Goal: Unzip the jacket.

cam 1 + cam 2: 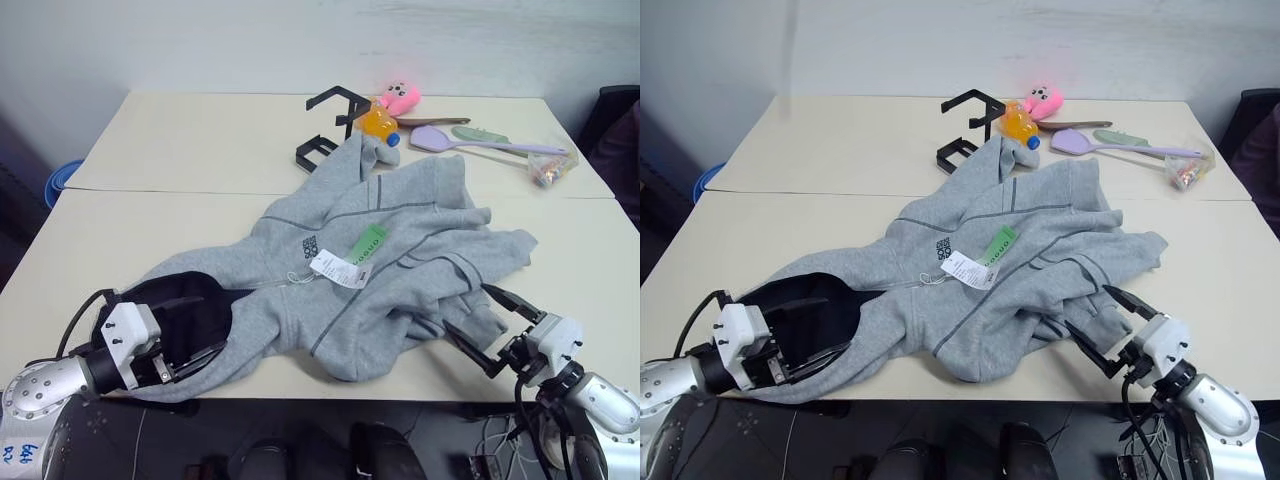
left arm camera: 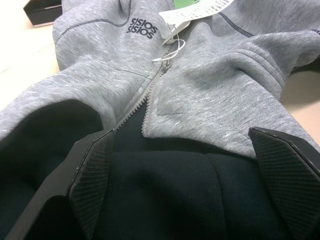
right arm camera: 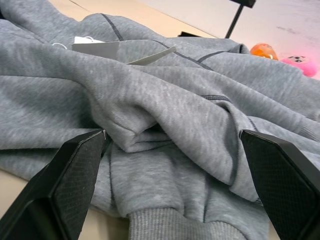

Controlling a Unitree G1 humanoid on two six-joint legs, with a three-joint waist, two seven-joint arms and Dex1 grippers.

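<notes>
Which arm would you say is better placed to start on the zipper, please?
Probably the left: the left gripper sits open at the jacket's hood end, facing the zipper. The right gripper, also open, faces folded fabric.

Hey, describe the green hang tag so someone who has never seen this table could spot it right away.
Start at the big grey jacket crumpled across the front of the beige table. On its chest, beside the small dark logo, two paper tags lie together. The green tag is the narrow bright green strip, partly overlapped by the white tag.

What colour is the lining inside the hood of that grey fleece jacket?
Black hood lining, clearest in the left wrist view.
</notes>
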